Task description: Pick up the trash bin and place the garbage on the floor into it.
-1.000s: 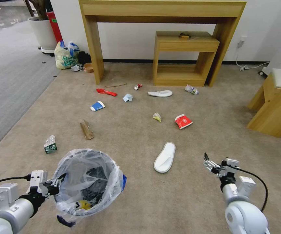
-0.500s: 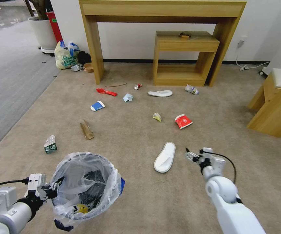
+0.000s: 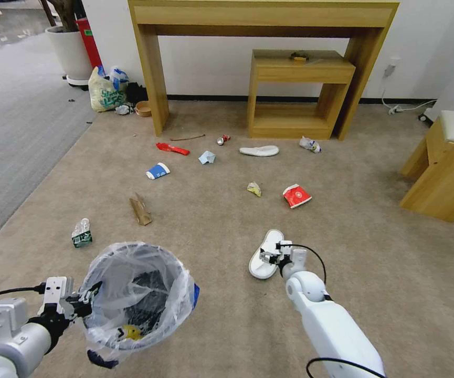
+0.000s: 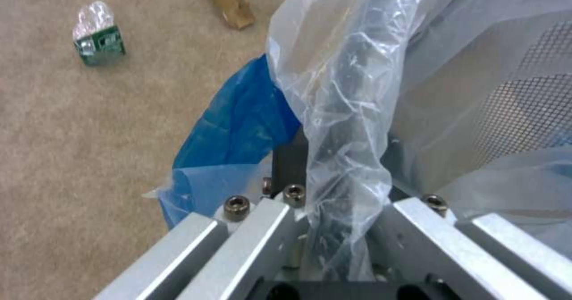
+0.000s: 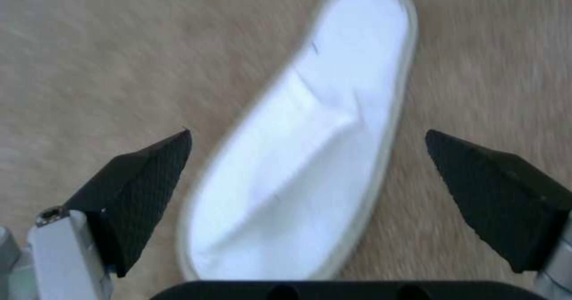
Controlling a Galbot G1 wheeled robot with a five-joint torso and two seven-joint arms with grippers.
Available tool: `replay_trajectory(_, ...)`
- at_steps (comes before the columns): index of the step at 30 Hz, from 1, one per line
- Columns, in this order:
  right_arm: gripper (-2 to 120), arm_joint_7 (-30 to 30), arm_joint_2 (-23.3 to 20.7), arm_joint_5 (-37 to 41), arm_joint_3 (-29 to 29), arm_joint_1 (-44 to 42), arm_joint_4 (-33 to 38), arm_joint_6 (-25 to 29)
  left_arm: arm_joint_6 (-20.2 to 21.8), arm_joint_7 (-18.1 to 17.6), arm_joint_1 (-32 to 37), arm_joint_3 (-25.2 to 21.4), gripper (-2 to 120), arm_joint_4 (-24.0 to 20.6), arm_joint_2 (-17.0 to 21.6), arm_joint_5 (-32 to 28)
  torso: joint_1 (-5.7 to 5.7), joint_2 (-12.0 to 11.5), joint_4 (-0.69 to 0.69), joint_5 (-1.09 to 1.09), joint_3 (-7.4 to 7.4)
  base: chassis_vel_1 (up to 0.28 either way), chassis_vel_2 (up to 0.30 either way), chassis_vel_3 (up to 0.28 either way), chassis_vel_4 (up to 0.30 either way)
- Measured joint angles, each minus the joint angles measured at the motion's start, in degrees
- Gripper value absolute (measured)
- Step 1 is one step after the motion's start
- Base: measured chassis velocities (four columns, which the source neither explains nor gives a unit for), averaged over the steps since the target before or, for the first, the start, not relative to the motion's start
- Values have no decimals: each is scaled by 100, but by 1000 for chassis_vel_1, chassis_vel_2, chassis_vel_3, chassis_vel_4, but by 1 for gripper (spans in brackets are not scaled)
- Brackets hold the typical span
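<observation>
You've got white, rounded arm shells, silver metal wrist blocks with dark hex screws, and black cables looping off each wrist. The right gripper (image 5: pixel 307 166) has black textured, wedge-shaped fingertips (image 5: pixel 149 170).

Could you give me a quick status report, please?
Left pincer shut on bin rim. Right pincer open over near slipper, not touching. Nothing in the way.

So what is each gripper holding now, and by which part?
Left gripper grips the trash bin by its bag-lined rim. Right gripper is open over a white slipper, holding nothing.
</observation>
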Motion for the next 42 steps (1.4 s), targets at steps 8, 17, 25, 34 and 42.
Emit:
replay_trajectory(8,100,211,201,258,35,322,-481,-170,0,-15,61,-20,0,-93,-41,7,0,0,0,0,0,0,0,0,0)
replay_trajectory(17,73,233,368,287,170,556,-878,-172,0,-15,134,4,0,-116,-53,52,0,0,0,0,0,0,0,0,0)
replay_trajectory(25,65,227,495,348,260,808,-1230,-183,-1,-13,108,31,0,-100,-30,51,0,0,0,0,0,0,0,0,0)
replay_trajectory(34,65,206,588,424,346,931,-1566,-219,-1,0,98,43,0,-49,-36,51,0,0,0,0,0,0,0,0,0)
replay_trajectory(42,41,192,673,463,472,1051,-1883,-197,-1,15,56,77,0,18,-32,57,0,0,0,0,-1,0,0,0,0)
